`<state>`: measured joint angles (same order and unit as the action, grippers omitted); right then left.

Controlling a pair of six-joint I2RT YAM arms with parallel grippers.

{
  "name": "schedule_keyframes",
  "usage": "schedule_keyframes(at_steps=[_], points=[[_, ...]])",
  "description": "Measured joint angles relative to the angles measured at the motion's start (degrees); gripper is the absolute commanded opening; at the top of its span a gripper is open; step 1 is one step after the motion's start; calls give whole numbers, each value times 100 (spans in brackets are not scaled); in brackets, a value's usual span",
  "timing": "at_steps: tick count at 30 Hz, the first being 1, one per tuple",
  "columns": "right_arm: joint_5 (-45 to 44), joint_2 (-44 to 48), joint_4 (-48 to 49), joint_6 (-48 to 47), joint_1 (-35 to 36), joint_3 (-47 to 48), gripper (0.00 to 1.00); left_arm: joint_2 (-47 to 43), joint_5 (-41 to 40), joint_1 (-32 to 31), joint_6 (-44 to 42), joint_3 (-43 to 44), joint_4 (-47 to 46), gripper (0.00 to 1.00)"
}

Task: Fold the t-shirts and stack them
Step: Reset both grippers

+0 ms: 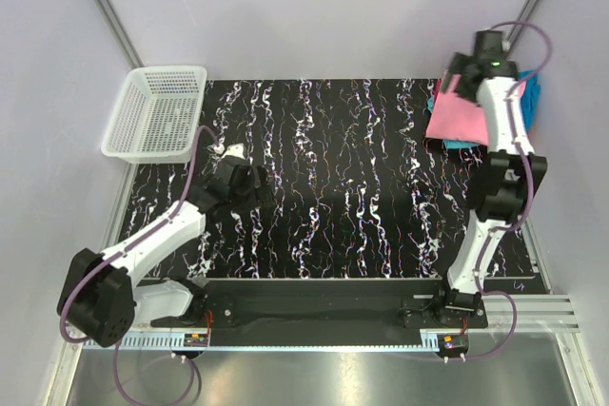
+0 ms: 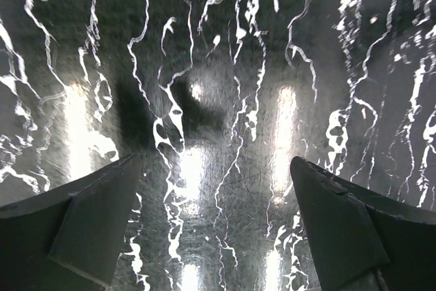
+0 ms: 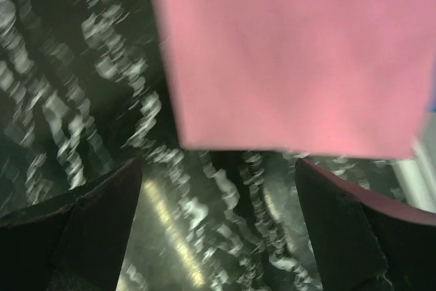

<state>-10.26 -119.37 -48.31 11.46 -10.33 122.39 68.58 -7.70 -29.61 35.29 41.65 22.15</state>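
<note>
A folded bright pink t-shirt (image 1: 457, 119) lies on top of a pile at the far right of the table, with a teal-blue t-shirt (image 1: 463, 145) showing under its near edge. My right gripper (image 1: 464, 85) hovers at the far end of that pile. In the right wrist view the right gripper (image 3: 218, 161) is open with nothing between its fingers, and the pink t-shirt (image 3: 293, 52) fills the space just beyond the fingertips. My left gripper (image 1: 247, 181) hangs over the left middle of the table. The left wrist view shows the left gripper (image 2: 214, 161) open above bare marbled tabletop (image 2: 225, 100).
A white plastic mesh basket (image 1: 152, 152) stands at the far left corner of the black marbled table (image 1: 362, 197). Grey walls close the scene at the back and both sides. A metal rail runs along the near edge by the arm bases.
</note>
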Motion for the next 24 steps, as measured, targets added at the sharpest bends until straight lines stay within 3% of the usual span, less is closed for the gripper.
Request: schedule_keyframes(at_steps=[7,14,24], points=[[409,1419,627,103,1810,-1996,100,-577,-339,-31,-385,2,0,99],[831,2704,1130,476,2406,-3803,100,-929,-940,-39,-557,208,15,99],[929,2966,1622,859,3560,-5237,100,-555,-1255,-39,-730,654,26,99]])
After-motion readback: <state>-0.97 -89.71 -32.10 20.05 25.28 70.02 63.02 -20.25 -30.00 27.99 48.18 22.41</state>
